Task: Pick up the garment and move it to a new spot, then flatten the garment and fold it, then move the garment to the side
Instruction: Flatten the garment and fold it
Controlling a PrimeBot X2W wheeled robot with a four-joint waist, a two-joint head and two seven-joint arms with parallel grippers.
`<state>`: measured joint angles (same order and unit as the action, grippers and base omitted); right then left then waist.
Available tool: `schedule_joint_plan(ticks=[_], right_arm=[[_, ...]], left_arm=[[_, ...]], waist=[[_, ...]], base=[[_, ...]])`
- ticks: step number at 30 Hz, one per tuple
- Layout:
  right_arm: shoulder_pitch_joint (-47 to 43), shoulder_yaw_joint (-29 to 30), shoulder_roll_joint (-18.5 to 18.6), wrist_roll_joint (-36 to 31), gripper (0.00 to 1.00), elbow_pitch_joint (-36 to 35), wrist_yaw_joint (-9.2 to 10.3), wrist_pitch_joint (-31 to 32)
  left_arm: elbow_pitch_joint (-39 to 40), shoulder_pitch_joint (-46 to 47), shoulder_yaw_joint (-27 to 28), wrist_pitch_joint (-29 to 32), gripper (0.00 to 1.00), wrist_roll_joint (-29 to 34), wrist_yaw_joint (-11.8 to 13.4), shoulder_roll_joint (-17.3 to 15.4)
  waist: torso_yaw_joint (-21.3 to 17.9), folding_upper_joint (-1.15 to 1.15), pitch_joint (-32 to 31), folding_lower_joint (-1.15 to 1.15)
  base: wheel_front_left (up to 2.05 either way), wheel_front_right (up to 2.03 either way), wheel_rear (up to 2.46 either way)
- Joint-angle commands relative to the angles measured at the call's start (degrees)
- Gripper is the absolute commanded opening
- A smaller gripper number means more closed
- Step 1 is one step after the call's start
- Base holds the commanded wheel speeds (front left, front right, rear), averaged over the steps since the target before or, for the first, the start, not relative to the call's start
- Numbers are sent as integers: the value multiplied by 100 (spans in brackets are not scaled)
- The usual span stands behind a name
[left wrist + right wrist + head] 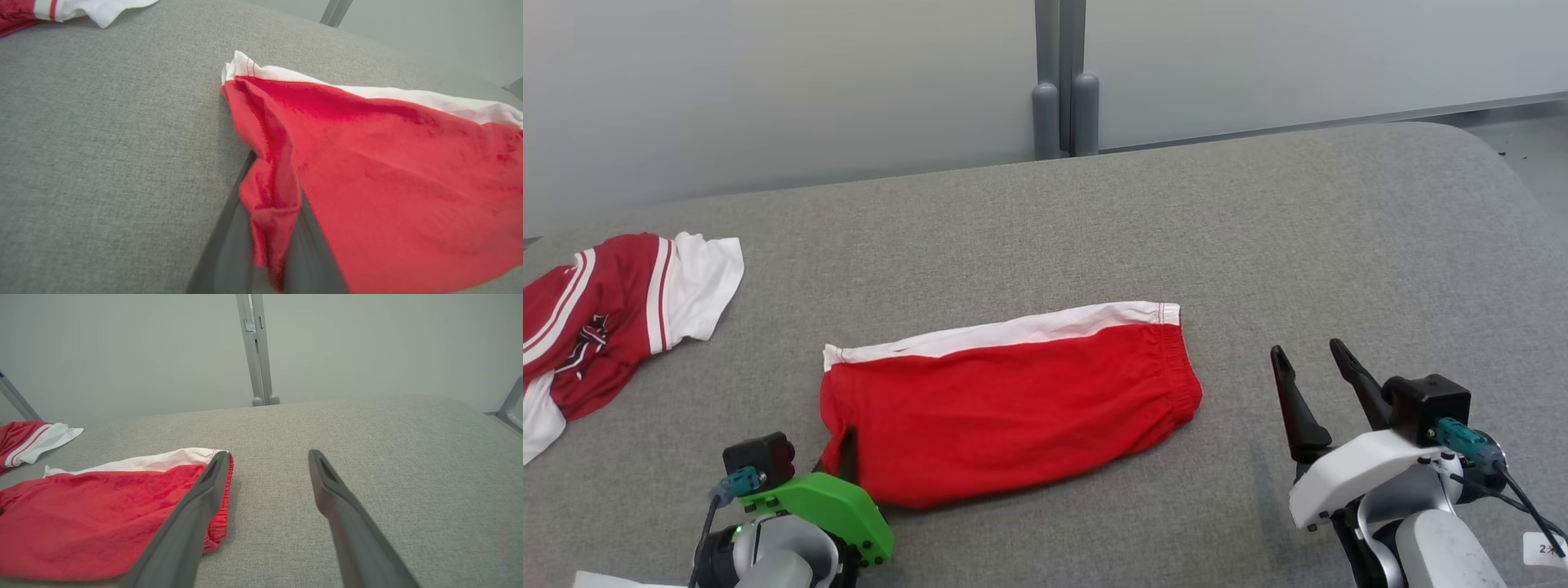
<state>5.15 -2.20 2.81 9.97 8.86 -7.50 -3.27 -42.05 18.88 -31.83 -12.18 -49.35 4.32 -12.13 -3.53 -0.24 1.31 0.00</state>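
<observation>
Red garment [1013, 408] lies folded flat mid-table [1258, 229], white band along the far edge. The left gripper [846, 453] is pinched tight on its near left corner, red cloth bunched between the fingers [229, 257]. The right gripper [1308, 359] hovers just beside the waistband end, spread wide, holding nothing. A striped jersey [613, 318] sits far left.
</observation>
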Motion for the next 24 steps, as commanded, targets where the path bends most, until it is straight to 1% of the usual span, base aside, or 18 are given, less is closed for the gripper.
schedule_joint_plan(ticks=[1,10,15,16,18,19,24], right_arm=[[2,-11,17,3,100,10,2,16],[-41,36,16,-31,100,-27,1,64],[-83,87,16,-38,100,-48,2,65],[-83,87,16,-38,100,-48,2,65],[-115,108,16,-25,100,-44,1,76],[-151,137,16,-10,100,-31,1,113],[-206,218,15,2,100,75,1,242]], left_arm=[[122,-129,15,-4,100,46,116,-92],[803,-419,208,-188,100,165,480,-389],[1375,-635,386,-281,100,389,644,-564],[1375,-635,386,-281,100,389,644,-564],[1627,-749,435,-302,100,571,767,-638],[1940,-879,521,-311,100,657,863,-631],[2642,-1238,683,-294,100,925,1053,-635]], waist=[[-22,24,2,0],[-32,24,-43,0],[24,24,-107,0],[24,24,-107,0],[55,24,-139,0],[95,24,-166,0],[247,24,-208,0]], base=[[0,0,0],[0,0,0],[0,0,0],[0,0,0],[0,0,0],[0,0,0],[0,0,0]])
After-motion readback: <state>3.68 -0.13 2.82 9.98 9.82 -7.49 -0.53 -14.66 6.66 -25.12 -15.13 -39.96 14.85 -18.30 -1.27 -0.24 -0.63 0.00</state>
